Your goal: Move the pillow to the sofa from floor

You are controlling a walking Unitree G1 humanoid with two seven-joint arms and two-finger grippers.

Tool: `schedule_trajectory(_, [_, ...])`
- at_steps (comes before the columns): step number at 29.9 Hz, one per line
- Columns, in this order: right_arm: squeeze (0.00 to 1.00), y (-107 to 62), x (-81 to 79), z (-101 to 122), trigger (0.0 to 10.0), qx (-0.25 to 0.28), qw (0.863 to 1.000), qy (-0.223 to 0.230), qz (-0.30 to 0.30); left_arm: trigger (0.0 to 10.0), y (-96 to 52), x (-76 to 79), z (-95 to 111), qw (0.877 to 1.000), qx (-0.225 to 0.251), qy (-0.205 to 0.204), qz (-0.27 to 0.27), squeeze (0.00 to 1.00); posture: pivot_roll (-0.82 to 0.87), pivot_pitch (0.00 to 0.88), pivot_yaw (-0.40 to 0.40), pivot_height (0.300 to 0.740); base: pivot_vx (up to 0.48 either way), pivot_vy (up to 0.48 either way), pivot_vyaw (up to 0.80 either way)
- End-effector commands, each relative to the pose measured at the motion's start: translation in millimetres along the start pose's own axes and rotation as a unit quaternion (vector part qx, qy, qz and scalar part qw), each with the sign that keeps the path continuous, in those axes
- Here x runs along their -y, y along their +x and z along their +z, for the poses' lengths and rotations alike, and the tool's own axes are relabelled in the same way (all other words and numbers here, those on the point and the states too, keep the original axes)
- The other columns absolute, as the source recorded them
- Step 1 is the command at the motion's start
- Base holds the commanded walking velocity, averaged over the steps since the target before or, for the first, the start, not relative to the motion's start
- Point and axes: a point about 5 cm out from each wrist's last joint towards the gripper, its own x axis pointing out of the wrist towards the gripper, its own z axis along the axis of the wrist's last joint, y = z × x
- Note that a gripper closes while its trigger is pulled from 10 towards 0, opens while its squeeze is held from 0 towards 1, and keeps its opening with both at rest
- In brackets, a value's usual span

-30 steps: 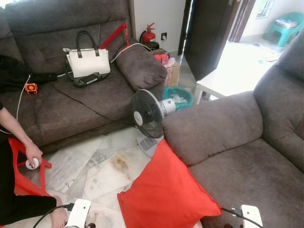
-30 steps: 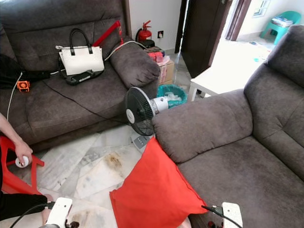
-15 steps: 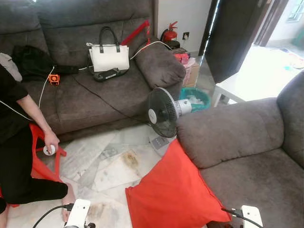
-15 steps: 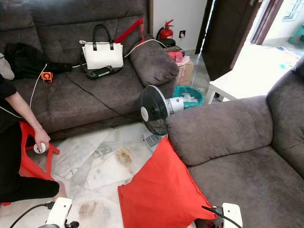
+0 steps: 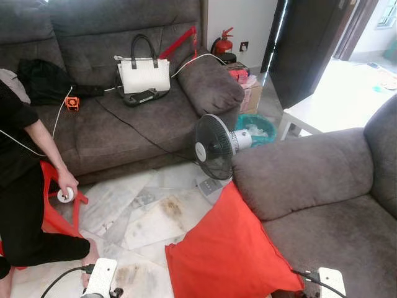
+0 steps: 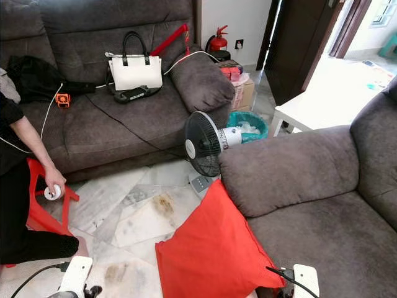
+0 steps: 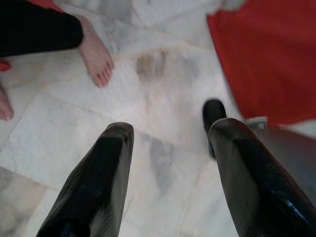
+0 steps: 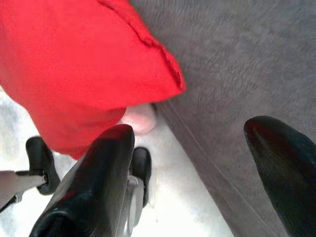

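The red pillow [image 5: 229, 254] stands on the marble floor [image 5: 142, 214], leaning against the front edge of the grey sofa [image 5: 322, 205] (beside a standing fan [image 5: 214, 146]). The left gripper [image 7: 165, 143] hangs spread wide over the floor; the right gripper [image 8: 192, 153] gapes wide by the pillow's lower corner, gripping nothing. A person [image 5: 25, 186] sits at the floor's left edge.

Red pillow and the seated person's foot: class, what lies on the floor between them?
Only bare marble floor with a brown stain separates the pillow from the person's foot, seen in the left eye view.
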Motion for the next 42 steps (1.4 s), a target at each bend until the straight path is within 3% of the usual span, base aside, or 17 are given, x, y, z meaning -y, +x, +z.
schedule_trajectory(1, [0.0, 0.1, -0.5, 3, 10.0, 0.017, 1.0, 0.014, -0.004, 10.0, -0.8, -0.3, 0, 0.999, 0.021, -0.036, 0.011, 0.0, 0.1, 0.016, -0.02, 0.74, 0.0, 0.0, 0.0])
schedule_trajectory(6, [0.0, -0.7, 0.3, 13, 10.0, 0.073, 0.997, 0.034, -0.013, 10.0, -2.0, 0.0, 10, 0.996, 0.078, -0.049, 0.014, 0.0, 0.09, 0.003, -0.023, 0.74, 0.0, 0.0, 0.0])
schedule_trajectory(10, [0.0, -1.7, 1.0, 17, 10.0, 0.102, 0.993, 0.057, -0.016, 10.0, -3.2, 0.5, 16, 0.993, 0.11, -0.035, 0.016, 0.0, 0.08, 0.0, -0.024, 0.74, 0.0, 0.0, 0.0])
schedule_trajectory(13, [0.0, -2.6, 1.5, 19, 10.0, 0.122, 0.99, 0.072, -0.019, 10.0, -12.0, 0.4, 91, 0.96, 0.28, -0.014, 0.012, 0.0, 0.09, 0.0, -0.025, 0.74, 0.0, 0.0, 0.0])
schedule_trajectory(15, [0.0, -3.0, 1.9, 20, 10.0, 0.13, 0.988, 0.077, -0.023, 10.0, -19.8, 1.4, 111, 0.942, 0.334, 0.001, 0.015, 0.0, 0.09, 0.0, -0.023, 0.74, 0.0, 0.0, 0.0])
schedule_trajectory(17, [0.0, -5.0, -7.5, 33, 10.0, 0.19, 0.98, 0.057, -0.017, 10.0, -28.6, 2.2, 122, 0.923, 0.383, 0.01, 0.021, 0.0, 0.09, 0.0, -0.022, 0.74, 0.0, 0.0, 0.0])
schedule_trajectory(18, [0.0, -5.0, -7.5, 33, 10.0, 0.19, 0.98, 0.057, -0.017, 10.0, -28.6, 2.2, 122, 0.923, 0.383, 0.01, 0.021, 0.0, 0.09, 0.0, -0.022, 0.74, 0.0, 0.0, 0.0])
schedule_trajectory(19, [0.0, -15.5, -31.4, 59, 10.0, 0.315, 0.948, 0.043, 0.01, 10.0, -33.8, 2.7, 126, 0.913, 0.406, 0.013, 0.028, 0.0, 0.09, 0.0, -0.022, 0.74, 0.0, 0.0, 0.0])
schedule_trajectory(21, [0.0, -31.6, -44.1, 81, 10.0, 0.402, 0.915, 0.031, 0.024, 10.0, -41.9, 3.1, 133, 0.899, 0.436, 0.017, 0.033, 0.0, 0.1, 0.0, -0.022, 0.74, 0.0, 0.0, 0.0])
schedule_trajectory(22, [0.0, -37.4, -46.3, 86, 10.0, 0.423, 0.905, 0.027, 0.028, 10.0, -46.7, 3.9, 136, 0.892, 0.451, 0.021, 0.036, 0.0, 0.1, 0.0, -0.022, 0.74, 0.0, 0.0, 0.0])
schedule_trajectory(28, [0.0, -56.5, -51.4, 98, 10.0, 0.483, 0.875, 0.003, 0.034, 10.0, -77.2, 8.0, 150, 0.854, 0.516, 0.048, 0.047, 0.0, 0.11, 0.0, -0.019, 0.74, 0.0, 0.0, 0.0])
schedule_trajectory(29, [0.0, -56.5, -51.4, 98, 10.0, 0.483, 0.875, 0.003, 0.034, 10.0, -77.2, 8.0, 150, 0.854, 0.516, 0.048, 0.047, 0.0, 0.11, 0.0, -0.019, 0.74, 0.0, 0.0, 0.0])
schedule_trajectory(32, [0.0, -72.0, -56.7, 105, 10.0, 0.508, 0.86, 0.002, 0.046, 10.0, -92.8, 6.5, 159, 0.836, 0.543, 0.05, 0.059, 0.0, 0.12, 0.0, -0.016, 0.74, 0.0, 0.0, 0.0])
schedule_trajectory(40, [0.0, -84.1, -69.9, 115, 10.0, 0.519, 0.851, -0.001, 0.078, 10.0, -99.6, 16.3, 171, 0.828, 0.557, 0.064, 0.017, 0.0, 0.11, 0.0, -0.021, 0.74, 0.0, 0.0, 0.0])
schedule_trajectory(42, [0.0, -86.6, -76.0, 118, 10.0, 0.525, 0.847, -0.002, 0.088, 10.0, -99.7, 11.9, 179, 0.828, 0.557, 0.06, 0.02, 0.0, 0.09, 0.0, -0.01, 0.74, 0.0, 0.0, 0.0])
